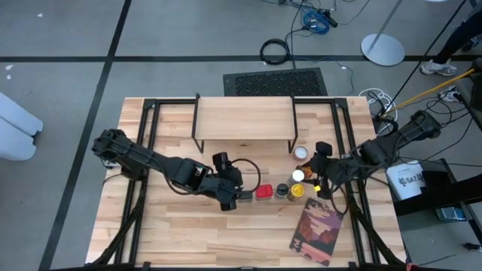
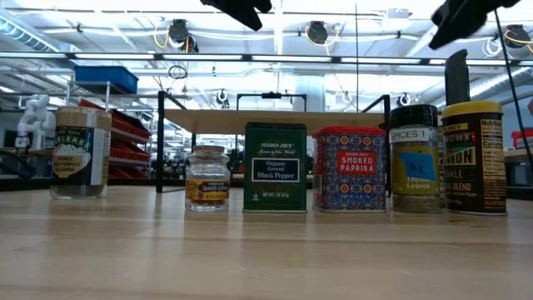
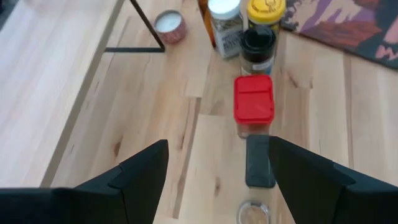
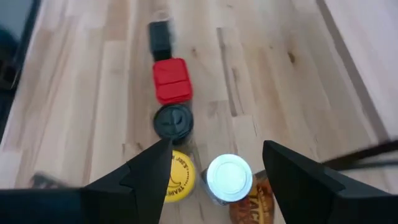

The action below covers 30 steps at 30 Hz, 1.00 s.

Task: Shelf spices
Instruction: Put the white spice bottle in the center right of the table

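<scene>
Low view alone shows labels: the spices (image 2: 275, 167) stand upright in a row before the shelf (image 1: 243, 117) on the worktop (image 1: 173, 226); high view alone shows both arms reaching inward; left end effector (image 3: 217, 163) spread above the black-topped tin (image 3: 253, 99); right end effector (image 4: 214, 163) spread over the white-topped jar (image 4: 229, 177).

Open jaws frame a red-topped tin (image 3: 253, 102) and a black-topped tin (image 3: 259, 163) just beside it.

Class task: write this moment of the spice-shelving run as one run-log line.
shelf: bare | spices: on table | left gripper: open, above black tin | right gripper: open, above white-capped jar
</scene>
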Available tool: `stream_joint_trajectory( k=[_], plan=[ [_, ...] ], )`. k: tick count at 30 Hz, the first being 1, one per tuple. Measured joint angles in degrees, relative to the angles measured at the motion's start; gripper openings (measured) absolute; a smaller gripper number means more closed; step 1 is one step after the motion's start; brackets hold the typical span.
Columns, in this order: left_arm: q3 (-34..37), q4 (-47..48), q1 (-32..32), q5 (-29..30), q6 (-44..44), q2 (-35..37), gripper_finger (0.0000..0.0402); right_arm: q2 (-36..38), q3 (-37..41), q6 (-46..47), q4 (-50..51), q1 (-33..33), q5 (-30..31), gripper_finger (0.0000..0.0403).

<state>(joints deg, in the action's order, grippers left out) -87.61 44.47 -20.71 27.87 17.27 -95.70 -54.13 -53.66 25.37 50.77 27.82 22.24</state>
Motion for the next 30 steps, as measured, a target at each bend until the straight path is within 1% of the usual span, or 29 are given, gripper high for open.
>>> stream_joint_trajectory(
  k=[3, 6, 8, 11, 15, 19, 24, 27, 30],
  plan=[
    [0.0, -1.1, 0.0, 0.7, 0.5, 0.0, 0.0283, -1.0, -3.1, -8.9, 1.0, -1.4, -3.9, 0.0239],
    [0.0, -2.3, -0.1, 1.0, 0.4, 0.0, 0.0283, -2.3, -4.2, -18.1, 1.4, -2.0, -4.6, 0.0239],
    [0.0, -2.7, -0.1, 1.2, 0.4, 0.0, 0.0283, -3.2, -4.2, -22.0, 1.6, -2.1, -4.4, 0.0239],
    [0.0, -2.6, -0.1, 1.3, 0.6, 0.0, 0.0283, -4.4, -4.2, -23.3, 1.8, -3.8, -2.7, 0.0240],
    [0.0, -0.2, -0.3, 2.4, 1.5, 0.3, 0.0283, -5.8, -4.2, -22.9, 4.6, -7.7, -3.3, 0.0240],
    [0.0, 1.6, -0.3, 5.1, 0.4, 0.7, 0.0283, -7.2, -4.1, -25.4, 6.0, -11.0, -8.4, 0.0240],
    [0.0, 1.5, 1.3, 5.5, -3.8, 0.6, 0.0283, -8.3, -4.1, -30.8, 5.9, -14.2, -14.6, 0.0240],
    [0.0, 0.8, 3.0, 6.4, -6.5, 0.6, 0.0283, -9.1, -4.1, -32.9, 6.1, -15.6, -16.4, 0.0240],
    [0.0, -3.1, 6.0, 6.5, -10.5, 0.3, 0.0283, -9.8, -4.1, -35.1, 7.0, -16.4, -16.7, 0.0240]
  ],
)
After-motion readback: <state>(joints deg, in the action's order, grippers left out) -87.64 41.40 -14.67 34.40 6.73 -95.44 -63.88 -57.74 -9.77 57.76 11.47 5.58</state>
